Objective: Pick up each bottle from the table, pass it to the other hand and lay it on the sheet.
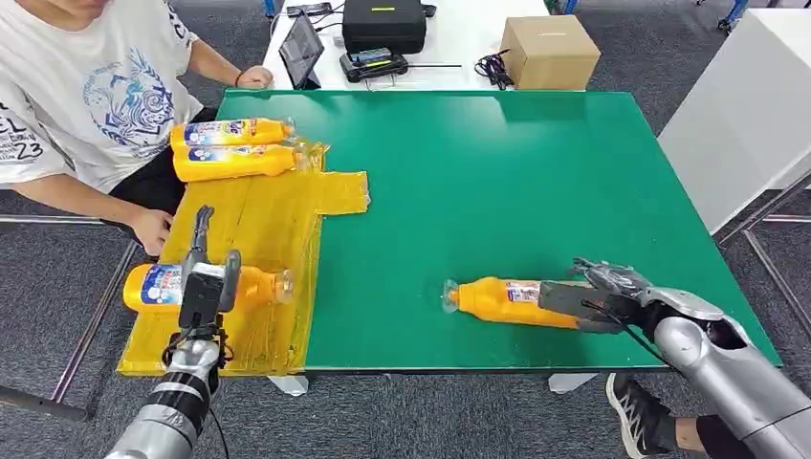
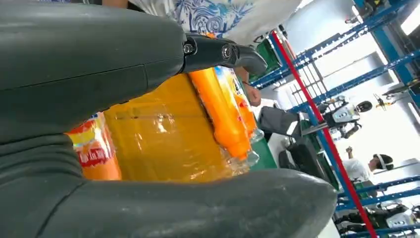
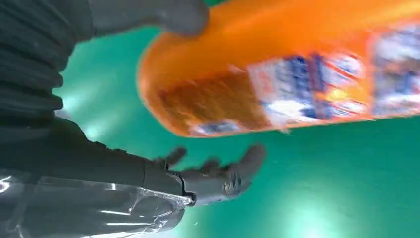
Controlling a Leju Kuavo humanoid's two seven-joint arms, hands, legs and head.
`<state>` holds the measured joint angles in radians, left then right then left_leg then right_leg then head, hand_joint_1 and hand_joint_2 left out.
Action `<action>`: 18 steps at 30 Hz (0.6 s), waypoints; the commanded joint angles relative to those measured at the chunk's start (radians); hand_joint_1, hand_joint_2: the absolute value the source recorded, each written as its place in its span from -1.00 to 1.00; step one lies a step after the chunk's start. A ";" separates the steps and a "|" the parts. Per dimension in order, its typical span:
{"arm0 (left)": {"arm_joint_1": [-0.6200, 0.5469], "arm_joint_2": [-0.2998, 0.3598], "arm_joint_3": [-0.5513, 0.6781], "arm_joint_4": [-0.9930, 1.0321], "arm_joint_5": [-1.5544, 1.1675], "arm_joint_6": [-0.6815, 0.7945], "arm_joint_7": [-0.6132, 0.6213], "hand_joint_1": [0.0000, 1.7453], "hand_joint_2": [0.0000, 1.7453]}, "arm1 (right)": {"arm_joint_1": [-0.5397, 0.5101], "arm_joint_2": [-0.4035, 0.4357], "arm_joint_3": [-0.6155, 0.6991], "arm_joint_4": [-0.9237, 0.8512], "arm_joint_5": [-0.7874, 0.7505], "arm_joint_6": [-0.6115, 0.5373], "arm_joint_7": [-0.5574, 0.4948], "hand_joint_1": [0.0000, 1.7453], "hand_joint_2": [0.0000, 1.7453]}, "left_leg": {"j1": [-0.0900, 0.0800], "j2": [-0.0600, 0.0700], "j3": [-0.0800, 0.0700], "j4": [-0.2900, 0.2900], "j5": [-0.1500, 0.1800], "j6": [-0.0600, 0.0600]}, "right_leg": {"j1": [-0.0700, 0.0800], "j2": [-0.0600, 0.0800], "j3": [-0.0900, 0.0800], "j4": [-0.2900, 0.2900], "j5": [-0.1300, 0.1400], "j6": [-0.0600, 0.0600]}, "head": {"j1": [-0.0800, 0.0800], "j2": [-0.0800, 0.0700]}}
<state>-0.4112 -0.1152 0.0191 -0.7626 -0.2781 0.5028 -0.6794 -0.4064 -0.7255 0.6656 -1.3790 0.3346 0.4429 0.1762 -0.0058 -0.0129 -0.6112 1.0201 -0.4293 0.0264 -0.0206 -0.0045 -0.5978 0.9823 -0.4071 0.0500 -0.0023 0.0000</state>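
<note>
the right hand (image 1: 602, 296) sits at the near right of the green counter (image 1: 536, 182), its fingers apart at the base end of an orange bottle (image 1: 502, 300) that lies on its side with the clear cap pointing left. in the right wrist view the bottle (image 3: 277, 74) runs between the thumb and the dark fingers (image 3: 223, 173); whether the bottle touches the counter there i cannot tell.

the left hand (image 1: 203, 277) stands over the near left, above a yellow plastic sheet (image 1: 258, 229) that covers the left edge of the counter and hangs over it a little. its fingers are apart and it grips nothing. just under and behind it a second orange bottle (image 1: 167, 287) lies on the sheet, blue-labelled, cap to the right. in the left wrist view the sheet (image 2: 163, 139) and bottles show between the thumb and a dark finger (image 2: 223, 52).

farther back on the sheet two more orange bottles (image 1: 234, 148) lie side by side, touching, caps to the right.

a person in a white printed shirt (image 1: 86, 86) sits at the far left, one hand (image 1: 151, 229) by the sheet's edge, the other (image 1: 254, 76) on a white table beyond. on that table stand a tablet (image 1: 301, 50), a black case (image 1: 383, 24) and a cardboard box (image 1: 550, 53).
</note>
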 commanded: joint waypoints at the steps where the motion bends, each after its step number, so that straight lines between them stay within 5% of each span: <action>1: -0.047 -0.024 -0.048 0.065 0.025 -0.011 -0.019 -1.00 -1.00 | -0.115 -0.032 0.188 -0.011 0.027 0.027 0.029 0.90 1.00 | 0.001 0.004 0.004 0.001 -0.002 -0.002 | 0.002 0.003 0.003 0.000 -0.001 -0.003 | 0.000 0.000; 5: -0.059 -0.031 -0.048 0.086 0.035 -0.024 -0.019 -1.00 -1.00 | -0.146 -0.003 0.233 0.028 0.043 0.032 0.023 0.74 1.00 | 0.001 0.004 0.003 0.000 -0.001 -0.001 | 0.001 0.002 0.002 -0.001 0.000 -0.002 | 0.000 0.000; 6: -0.059 -0.030 -0.057 0.083 0.034 -0.016 -0.019 -1.00 -1.00 | -0.158 0.002 0.254 0.040 0.034 0.022 0.007 0.52 1.00 | 0.001 0.005 0.003 0.000 -0.001 -0.002 | 0.001 0.002 0.003 -0.001 0.000 -0.002 | 0.000 0.000; 7: -0.063 -0.031 -0.053 0.092 0.040 -0.016 -0.019 -1.00 -1.00 | -0.159 0.003 0.258 0.043 0.040 0.010 0.009 0.10 1.00 | 0.001 0.004 0.003 0.000 -0.001 -0.001 | 0.001 0.002 0.002 -0.001 0.000 -0.002 | 0.001 0.000; 8: -0.065 -0.028 -0.057 0.099 0.035 -0.005 -0.019 -1.00 -1.00 | -0.163 0.014 0.273 0.054 0.052 0.000 0.011 -0.10 1.00 | 0.001 0.004 0.004 0.000 -0.001 -0.002 | 0.002 0.002 0.003 -0.001 0.000 -0.003 | 0.000 0.000; 9: -0.066 -0.026 -0.063 0.102 0.029 -0.003 -0.019 -1.00 -1.00 | -0.164 0.024 0.279 0.068 0.054 -0.015 0.006 -0.96 1.00 | 0.001 0.004 0.003 0.000 -0.001 -0.001 | 0.001 0.002 0.002 -0.001 0.000 -0.002 | 0.000 0.000; 18: -0.028 -0.015 -0.070 0.030 0.036 0.006 -0.019 -1.00 -1.00 | -0.123 0.071 0.254 0.088 0.134 -0.146 0.024 -1.00 1.00 | 0.002 0.005 0.004 -0.001 -0.001 -0.001 | 0.002 0.003 0.004 -0.002 0.000 -0.002 | 0.001 0.000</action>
<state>-0.4319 -0.1457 -0.0298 -0.7401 -0.2475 0.5024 -0.6794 -0.5146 -0.7195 0.8667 -1.3661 0.4432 0.3472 0.1793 -0.0052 -0.0112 -0.6111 1.0201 -0.4292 0.0269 -0.0200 -0.0042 -0.5977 0.9824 -0.4069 0.0503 -0.0016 0.0000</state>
